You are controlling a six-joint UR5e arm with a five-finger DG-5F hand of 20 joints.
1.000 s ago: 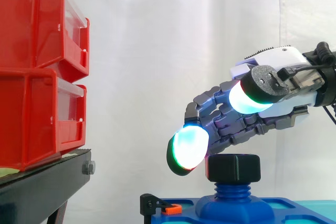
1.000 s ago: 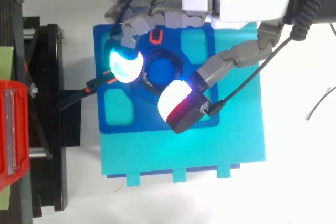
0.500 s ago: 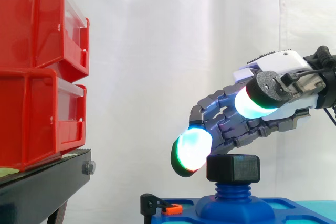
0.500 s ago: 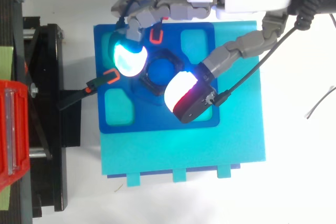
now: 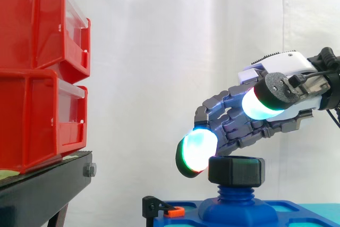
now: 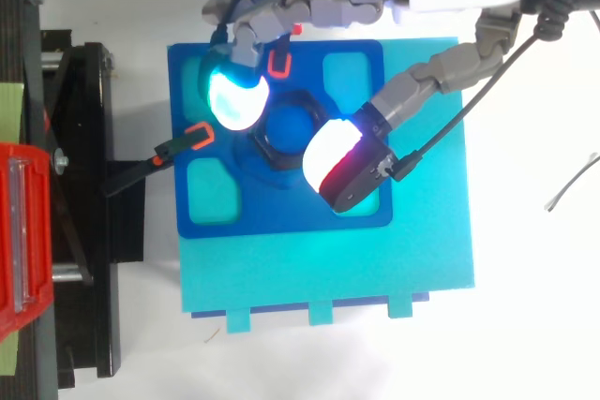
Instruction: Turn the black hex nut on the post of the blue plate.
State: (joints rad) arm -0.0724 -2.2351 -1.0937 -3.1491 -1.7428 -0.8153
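Observation:
The black hex nut [image 5: 236,170] sits on the blue threaded post [image 6: 286,125] in the middle of the blue plate [image 6: 216,208]. My hand [image 5: 249,123] reaches in from the right and hangs over the nut with its fingers loosely bent. One glowing cyan fingertip [image 5: 196,150] rests at the nut's upper left edge. The thumb's white and red pad [image 6: 334,161] hovers on the nut's other side, well above it in the side view [image 5: 263,102]. Nothing is pinched between them.
The blue plate lies on a cyan base [image 6: 328,274]. Orange and black clips [image 6: 192,138] sit on the plate's left side and at its top [image 6: 277,64]. Stacked red bins [image 5: 40,73] stand on a black stand [image 5: 42,190] to the left.
The cyan fingertip slid along the nut's left side toward the plate's far edge, and the thumb pad shifted the same way. The nut's facets show a slightly different angle.

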